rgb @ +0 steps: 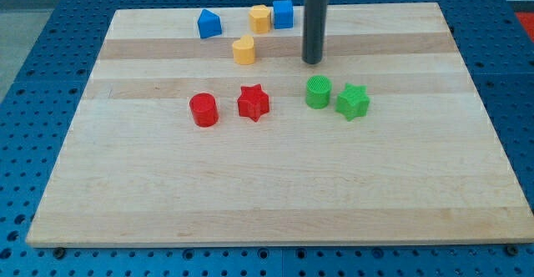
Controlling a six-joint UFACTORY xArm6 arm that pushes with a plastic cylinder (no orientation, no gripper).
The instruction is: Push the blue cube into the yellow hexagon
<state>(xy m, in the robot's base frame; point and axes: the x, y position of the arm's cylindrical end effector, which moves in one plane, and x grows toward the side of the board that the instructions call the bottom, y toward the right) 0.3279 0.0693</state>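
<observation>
I have no claw, only my tip (312, 61), resting right of and below the blue cube (284, 13), which sits top centre, touching the yellow hexagon (260, 17). A push from here may scatter both.

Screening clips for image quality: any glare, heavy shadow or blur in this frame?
Camera view: even lighting, no glare on the board; soft short shadows under the blocks; my tip and the blue cube look sharp, with slight overall softness.
</observation>
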